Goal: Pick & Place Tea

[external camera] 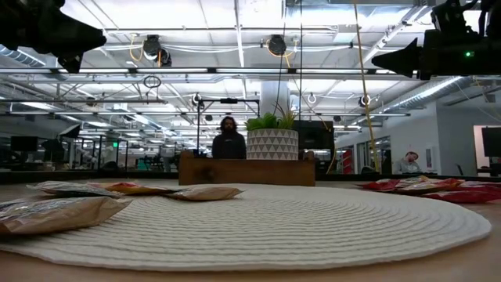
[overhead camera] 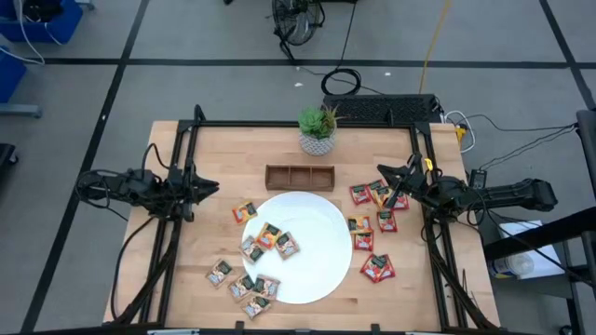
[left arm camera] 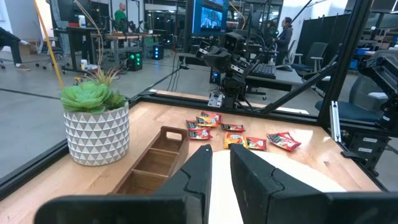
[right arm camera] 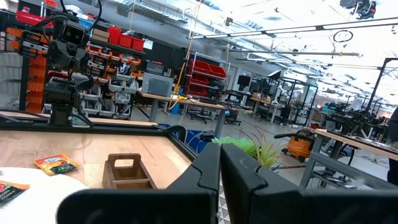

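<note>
Both arms wait at the counter's (overhead camera: 186, 279) sides, the left pincer (overhead camera: 210, 189) slightly parted and the right pincer (overhead camera: 384, 171) shut, both empty, since the tan sachets (overhead camera: 256, 247) and red sachets (overhead camera: 372, 207) lie unpicked around the round white plate (overhead camera: 321, 270), the brown wooden three-compartment tray (overhead camera: 299, 177) empty.

No readable text anywhere. Tea sachets (overhead camera: 375, 267) carry print, too small to make out in any view. Monitor (left arm camera: 210, 15) in the room behind shows a picture, no legible characters. Red bins (right arm camera: 208, 67) and shelf boxes in the right wrist view: no labels I can read. No brands or numbers legible on the arms or the frame.
</note>
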